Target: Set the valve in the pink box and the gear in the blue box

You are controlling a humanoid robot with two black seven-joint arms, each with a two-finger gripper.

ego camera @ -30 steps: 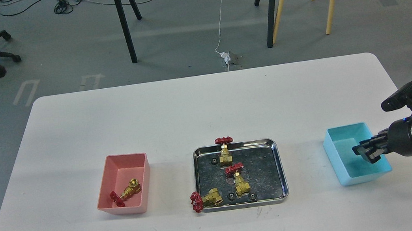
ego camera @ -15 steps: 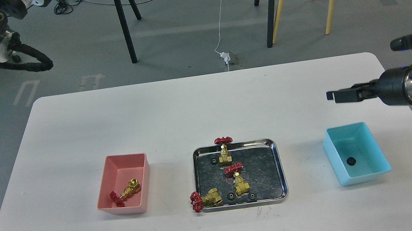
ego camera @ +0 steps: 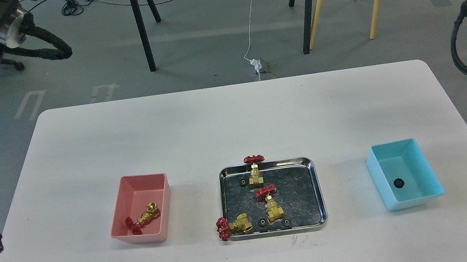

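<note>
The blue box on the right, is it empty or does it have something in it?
Not empty. The blue box holds one small black gear, lying on its floor near the left wall. Nothing else shows inside.

Steel tray [ego camera: 315,185]: shiny metal, mirror-bright rim, floor dark and scuffed. Valves, e.g. [ego camera: 272,204]: polished brass-gold bodies, red handwheels. Gears, e.g. [ego camera: 398,183]: matt black. Pink box [ego camera: 119,209] and blue box [ego camera: 423,164]: smooth plastic, soft sheen. Table [ego camera: 232,122]: matt white, faintly scratched near the front edge.
</note>
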